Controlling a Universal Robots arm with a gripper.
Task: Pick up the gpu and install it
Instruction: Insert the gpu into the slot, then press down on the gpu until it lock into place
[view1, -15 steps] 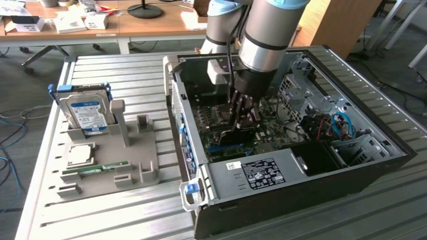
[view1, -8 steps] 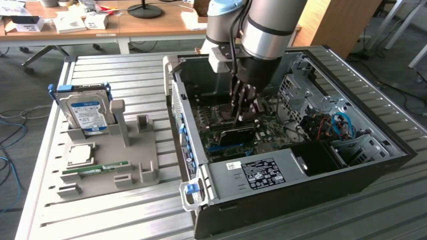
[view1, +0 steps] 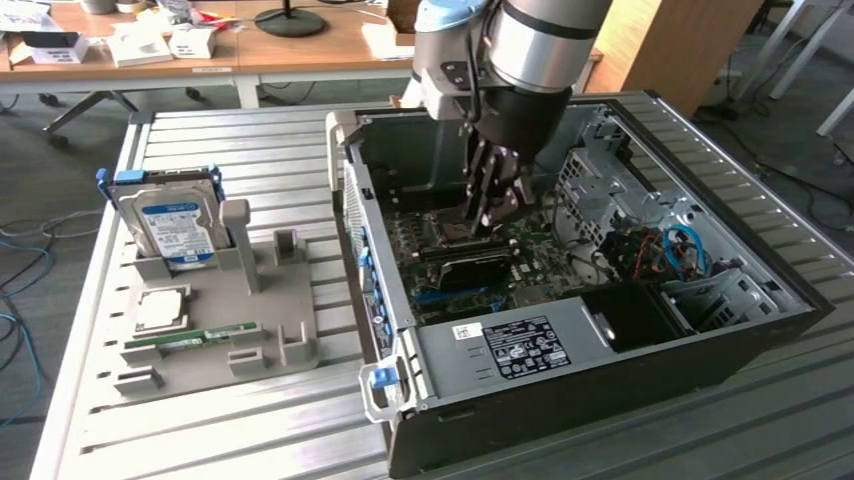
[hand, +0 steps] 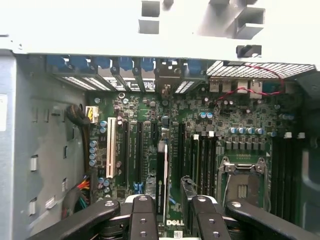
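Note:
The gpu (hand: 162, 180) appears edge-on as a thin dark card standing upright between my fingers (hand: 143, 215), right above the dark expansion slots of the motherboard (hand: 235, 125). My gripper (hand: 170, 201) is part open above it. In the exterior view my gripper (view1: 491, 212) reaches straight down into the open computer case (view1: 400, 140), low over the board near its middle; the card itself is in plain view below the fingers there. Whether the card's lower edge touches a slot cannot be told.
A white slot (hand: 111, 147) lies beside the dark ones, and the CPU socket (hand: 242, 180) is close by. On the exterior view's left, a grey holder (view1: 267, 330) carries a hard drive (view1: 174, 220), a CPU (view1: 160, 308) and a green RAM stick (view1: 194, 340). Cables (view1: 667, 250) fill the case's right side.

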